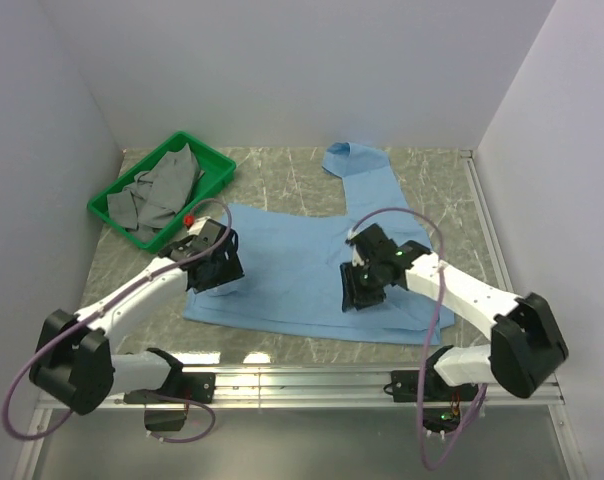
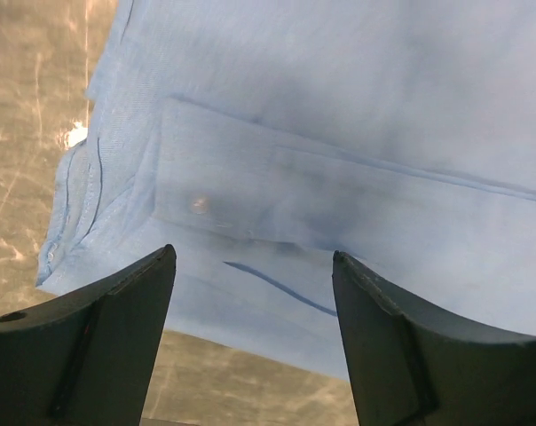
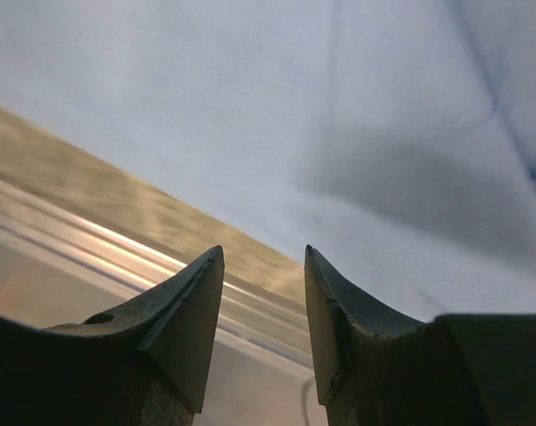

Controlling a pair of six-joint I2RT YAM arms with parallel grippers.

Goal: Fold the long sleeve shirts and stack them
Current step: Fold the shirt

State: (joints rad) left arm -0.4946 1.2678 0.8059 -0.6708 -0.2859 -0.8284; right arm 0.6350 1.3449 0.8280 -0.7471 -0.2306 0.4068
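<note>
While the light blue shirt [image 1: 292, 262] lies flat, one sleeve [image 1: 367, 185] stretched far, the left gripper [image 1: 214, 278] and right gripper [image 1: 361, 293] gape empty above it.

The right gripper's [image 3: 264, 259] dark fingers stand apart with nothing between them. Beyond them the light blue shirt [image 3: 339, 106] lies flat, its edge running diagonally across the mottled table [image 3: 90, 191] beside a metal rail [image 3: 37, 257].

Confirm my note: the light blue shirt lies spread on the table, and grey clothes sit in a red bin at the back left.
Not quite. The bin is green, not red, as the top external view shows. The rest holds: the light blue shirt lies spread on the table, and the grey clothes sit in that bin at the back left.
</note>
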